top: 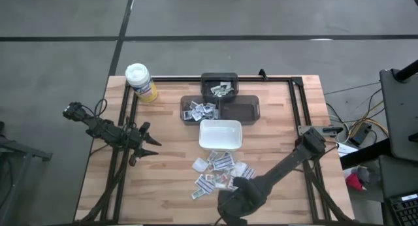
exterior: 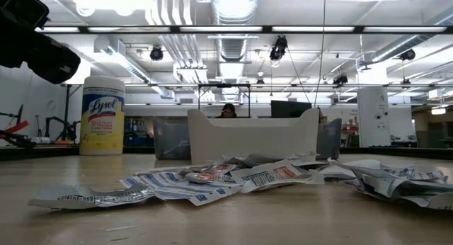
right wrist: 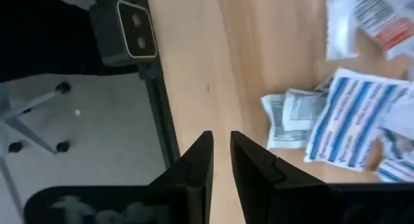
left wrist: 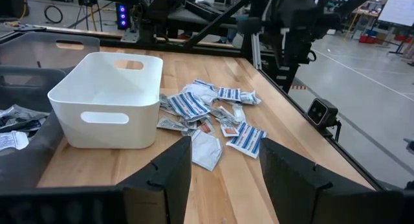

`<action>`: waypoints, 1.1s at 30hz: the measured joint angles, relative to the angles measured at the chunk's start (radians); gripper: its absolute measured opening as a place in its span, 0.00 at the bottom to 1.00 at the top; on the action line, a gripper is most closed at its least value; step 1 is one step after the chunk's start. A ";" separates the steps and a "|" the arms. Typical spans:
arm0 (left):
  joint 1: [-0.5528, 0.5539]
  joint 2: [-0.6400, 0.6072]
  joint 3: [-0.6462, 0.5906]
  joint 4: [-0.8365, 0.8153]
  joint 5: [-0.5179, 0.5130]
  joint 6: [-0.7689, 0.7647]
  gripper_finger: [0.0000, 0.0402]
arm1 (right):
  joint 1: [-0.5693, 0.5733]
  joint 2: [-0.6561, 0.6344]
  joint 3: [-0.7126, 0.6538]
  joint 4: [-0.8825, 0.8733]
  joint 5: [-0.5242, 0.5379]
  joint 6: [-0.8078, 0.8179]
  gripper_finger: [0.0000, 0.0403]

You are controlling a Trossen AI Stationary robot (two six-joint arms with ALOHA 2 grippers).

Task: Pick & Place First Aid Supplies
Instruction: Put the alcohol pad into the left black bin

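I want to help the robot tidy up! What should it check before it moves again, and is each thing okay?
1. Packets to pick: ok. The pile of first aid packets lies loose on the table in front of the white dish.
2. White dish free to take things: ok, it looks empty from above.
3. Right gripper ready to grab: not ok. Its fingers are nearly together with nothing between them, over the table edge beside the pile.
4. Left gripper out of the way: ok, open and empty, off to the left of the pile.
5. Yellow canister clear of the path: ok, far corner.
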 joint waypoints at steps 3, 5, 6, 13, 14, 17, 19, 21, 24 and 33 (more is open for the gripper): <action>0.000 0.000 0.000 0.000 0.000 0.000 0.44 | 0.007 0.000 -0.045 0.068 -0.020 0.001 0.13; 0.000 0.000 0.000 0.000 0.000 0.000 0.44 | 0.008 0.000 -0.065 0.086 -0.025 0.001 0.14; 0.000 0.000 0.000 0.000 0.000 0.000 0.44 | 0.008 0.000 -0.077 0.100 -0.028 0.001 0.15; 0.000 0.000 0.000 0.000 0.000 0.000 0.44 | 0.007 0.000 -0.148 0.104 -0.030 0.006 0.24; 0.000 0.000 0.000 0.000 0.000 0.000 0.44 | 0.007 0.000 -0.158 0.104 -0.030 0.007 0.25; 0.000 0.000 0.000 0.000 0.000 0.001 0.44 | 0.007 0.000 -0.187 0.105 -0.030 0.010 0.26; 0.000 0.000 0.000 0.000 0.000 0.000 0.44 | 0.007 0.000 -0.200 0.108 -0.030 0.019 0.27; 0.000 0.000 0.000 0.000 0.000 0.001 0.44 | 0.007 0.000 -0.213 0.109 -0.030 0.021 0.26; 0.000 0.000 0.000 0.000 0.000 0.002 0.44 | 0.005 0.000 -0.230 0.124 -0.030 0.021 0.26; 0.001 0.000 0.000 -0.003 0.000 0.002 0.44 | 0.002 0.000 -0.263 0.135 -0.026 0.020 0.26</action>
